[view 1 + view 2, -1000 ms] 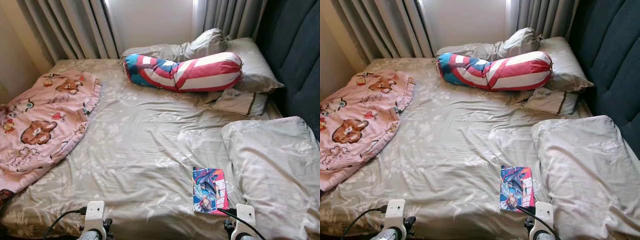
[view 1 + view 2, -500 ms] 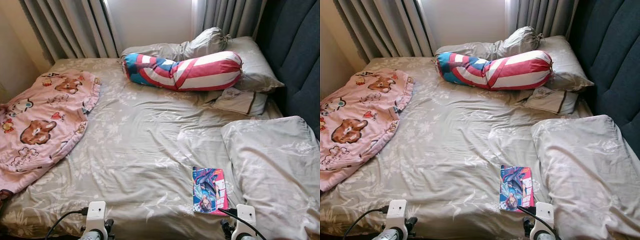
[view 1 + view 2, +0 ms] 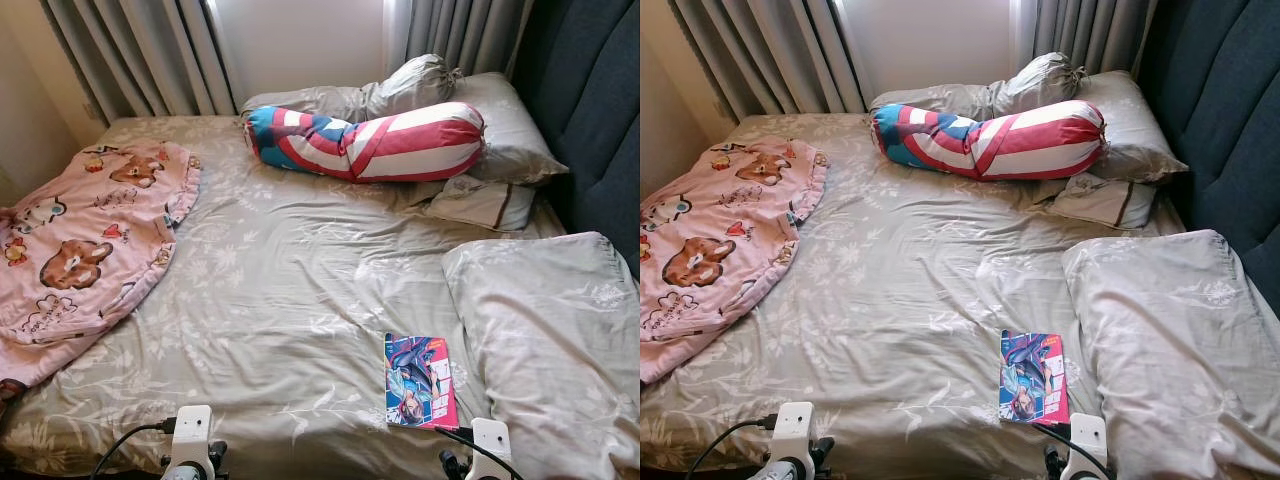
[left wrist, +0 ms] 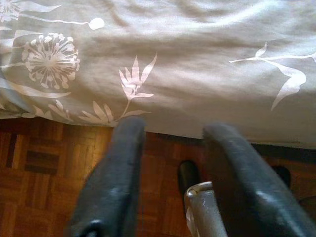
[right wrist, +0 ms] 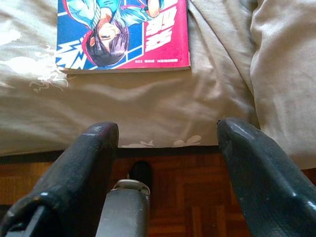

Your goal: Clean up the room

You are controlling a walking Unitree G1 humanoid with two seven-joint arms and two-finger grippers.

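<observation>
A comic book (image 3: 419, 381) with a red and blue cover lies flat near the bed's front edge, beside a grey pillow (image 3: 560, 340). In the right wrist view the comic book (image 5: 123, 34) lies just beyond my right gripper (image 5: 168, 140), which is open and hangs at the bed's edge above the wooden floor. My left gripper (image 4: 170, 136) is open too, low by the bed's hanging sheet (image 4: 187, 64), with nothing between its fingers. A pink cartoon blanket (image 3: 85, 235) is draped over the bed's left side. A red, white and blue bolster (image 3: 370, 142) lies along the far side.
Grey pillows (image 3: 500, 120) are piled by the dark blue headboard (image 3: 595, 110) on the right. Grey curtains (image 3: 140, 50) hang behind the bed. The wrist mounts (image 3: 190, 440) show at the bottom edge. Parquet floor (image 4: 44, 173) runs under the bed's edge.
The view is nearly unchanged. Both wrist mounts sit a little lower in the picture, the right one most. Nothing on the bed has moved.
</observation>
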